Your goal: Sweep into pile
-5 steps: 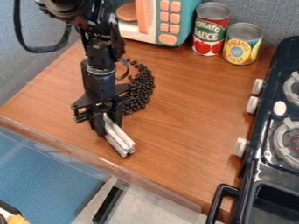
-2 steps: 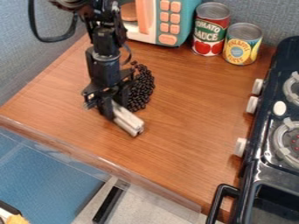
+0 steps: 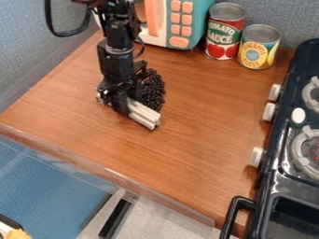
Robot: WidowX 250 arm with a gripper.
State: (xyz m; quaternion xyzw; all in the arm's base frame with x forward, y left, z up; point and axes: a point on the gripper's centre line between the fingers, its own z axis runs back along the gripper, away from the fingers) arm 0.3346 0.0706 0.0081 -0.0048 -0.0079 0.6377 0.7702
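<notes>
The dark beans lie on the wooden counter, to the view's right of the black gripper, whose fingers are closed around a pale bar. The bar slants down and right, just below the beans' lower end; whether they touch, I cannot tell. Gathering them probably calls for a push up the view, toward the toy microwave.

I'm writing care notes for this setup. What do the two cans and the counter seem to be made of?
Cans: probably metal with printed labels, judging by their shiny gray rimmed lids. Counter: looks like wood or a wood-look laminate, with a satin finish; streaky brown grain shows, but the core is uncertain.
</notes>
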